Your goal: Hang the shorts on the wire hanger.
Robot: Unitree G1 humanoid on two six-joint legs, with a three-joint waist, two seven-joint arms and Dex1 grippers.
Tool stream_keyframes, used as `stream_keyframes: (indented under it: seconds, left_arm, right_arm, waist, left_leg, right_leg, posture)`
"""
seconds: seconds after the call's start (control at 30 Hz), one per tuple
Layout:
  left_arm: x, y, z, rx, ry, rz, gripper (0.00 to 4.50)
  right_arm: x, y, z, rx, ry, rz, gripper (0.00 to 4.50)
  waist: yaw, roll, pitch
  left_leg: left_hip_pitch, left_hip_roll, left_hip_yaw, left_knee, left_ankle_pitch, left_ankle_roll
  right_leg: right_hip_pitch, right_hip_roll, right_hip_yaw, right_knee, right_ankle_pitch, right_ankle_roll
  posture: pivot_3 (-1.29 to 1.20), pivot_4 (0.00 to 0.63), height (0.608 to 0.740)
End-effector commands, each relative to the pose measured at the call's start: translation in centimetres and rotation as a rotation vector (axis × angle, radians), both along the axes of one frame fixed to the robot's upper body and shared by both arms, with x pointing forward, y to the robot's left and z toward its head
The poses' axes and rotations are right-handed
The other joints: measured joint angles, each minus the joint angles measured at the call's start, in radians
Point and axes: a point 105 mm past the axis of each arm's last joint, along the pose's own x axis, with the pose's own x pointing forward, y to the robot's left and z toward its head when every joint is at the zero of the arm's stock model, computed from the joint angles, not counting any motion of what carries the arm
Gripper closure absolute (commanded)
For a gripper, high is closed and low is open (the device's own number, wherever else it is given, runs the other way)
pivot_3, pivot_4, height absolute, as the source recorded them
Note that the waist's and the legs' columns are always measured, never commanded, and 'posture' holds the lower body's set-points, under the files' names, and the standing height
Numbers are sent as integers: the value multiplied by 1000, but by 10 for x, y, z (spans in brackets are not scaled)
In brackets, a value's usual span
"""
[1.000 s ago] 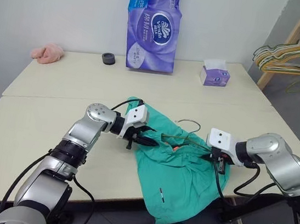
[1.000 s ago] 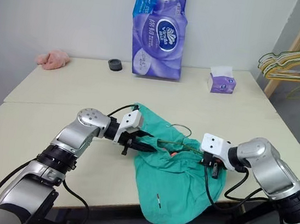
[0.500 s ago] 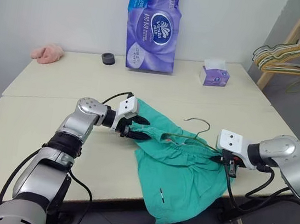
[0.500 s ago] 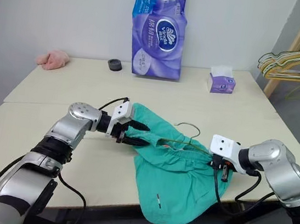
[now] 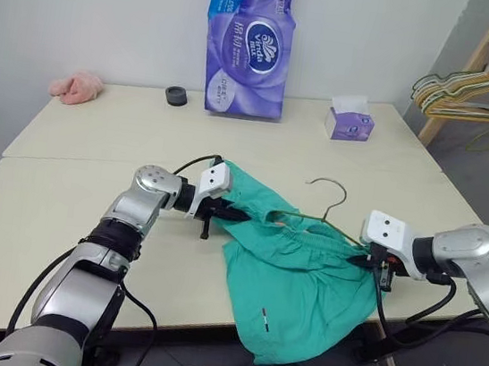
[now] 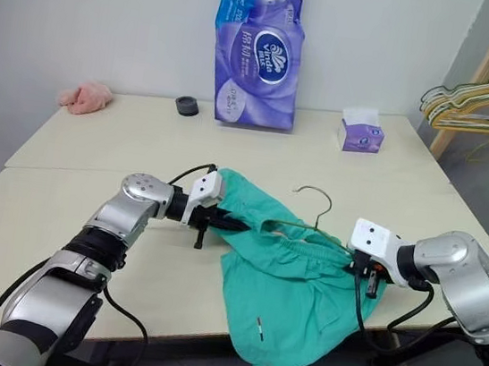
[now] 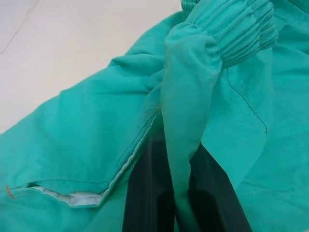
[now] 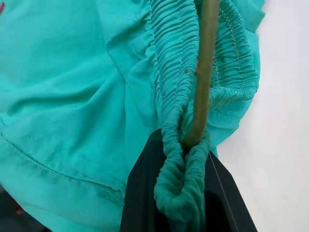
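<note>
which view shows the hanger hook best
The left eye view: the hanger's hook stands clear above the shorts. The right eye view shows the same. The right wrist view shows one wire stretch against the waistband.

- The shorts were plain teal-green.
- The wire hanger looked grey, perhaps greenish.
- The tissue pack was purple and white.
- The cloth was pink.

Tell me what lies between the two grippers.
The shorts, stretched from left gripper to right gripper, with the wire hanger along the waistband; seen in the eye views.
</note>
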Motion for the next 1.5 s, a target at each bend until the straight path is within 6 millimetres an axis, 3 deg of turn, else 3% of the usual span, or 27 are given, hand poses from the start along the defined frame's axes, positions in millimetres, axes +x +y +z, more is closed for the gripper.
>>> stream_keyframes:
  seconds: [0.03, 0.2, 0.33, 0.6, 0.73, 0.83, 0.9, 1.17, 1.27, 1.4, 1.5]
  left_arm:
    - [9, 11, 28, -61, -61, 60, 4480]
    - [7, 18, 41, -129, -47, 107, 4480]
    - [-5, 18, 50, -192, 28, 77, 4480]
    - [-22, 19, 43, -73, 27, 7, 2144]
    - [-21, 22, 47, -58, 2, 7, 2144]
    - [1, 30, 63, -97, -68, 123, 2144]
    - [5, 28, 67, -91, -102, 128, 2144]
    - [-26, -28, 72, -210, -61, -13, 2144]
    - [-41, -56, 82, -302, -28, -51, 2144]
    - [-54, -72, 87, -310, 14, -97, 2144]
    - [-65, -95, 93, -291, 39, -160, 2144]
  right_arm:
    - [-2, -1, 12, 43, -20, -26, 4500]
    - [-9, -7, 8, 59, 7, -71, 4500]
    - [-11, -5, 6, 84, 12, -95, 4500]
    - [-9, -6, 4, 70, -4, -95, 4500]
    - [-8, -11, 4, 50, -14, -100, 4500]
    - [-8, -22, 6, 74, 4, -168, 4500]
    - [-12, -28, 8, 119, 38, -216, 4500]
    - [-44, -47, 7, 304, 203, -501, 4500]
    - [-55, -53, 6, 428, 256, -716, 4500]
    - [-64, -54, 1, 498, 248, -797, 4500]
    - [-62, -58, 2, 624, 158, -919, 4500]
  waist:
    - [1, 0, 0]
    - [3, 0, 0]
    - [1, 0, 0]
    - [5, 0, 0]
    - [10, 0, 0]
    - [17, -1, 0]
    - [27, -1, 0]
    - [35, -1, 2]
    - [30, -1, 3]
    - [21, 3, 9]
    - [7, 4, 17]
  left_leg:
    - [0, 0, 0, 0, 0, 0]
    - [0, 0, 0, 0, 0, 0]
    - [0, 0, 0, 0, 0, 0]
    - [1, 0, 0, 0, 0, 0]
    - [1, 0, 0, 1, 0, 0]
    - [1, 0, 0, 1, 0, 0]
    - [1, 0, 0, 1, 0, 0]
    - [1, 0, 1, 1, 0, 0]
    - [1, 0, 1, 2, 0, 0]
    - [2, 0, 2, 2, 0, 0]
    - [3, 1, 2, 1, 0, 0]
  right_leg:
    - [0, 0, 0, 0, 0, 0]
    - [0, 0, 0, 0, 0, 0]
    - [0, 0, 0, 1, 0, 0]
    - [0, 0, 1, 2, 0, 0]
    - [0, 0, 1, 3, 0, 0]
    - [0, 0, 1, 3, 0, 0]
    - [0, 0, 0, 4, 0, 0]
    - [0, 0, 1, 4, 0, 0]
    - [0, 0, 2, 6, 0, 0]
    - [0, 1, 3, 6, -1, 1]
    - [1, 3, 4, 6, -4, 5]
  posture:
    - [-199, 34, 740]
    - [-183, 37, 740]
    - [-181, 32, 740]
    - [-170, 34, 740]
    - [-171, 35, 740]
    - [-171, 35, 740]
    - [-180, 41, 740]
    - [-245, 75, 740]
    - [-277, 91, 740]
    - [-304, 109, 740]
    - [-321, 125, 740]
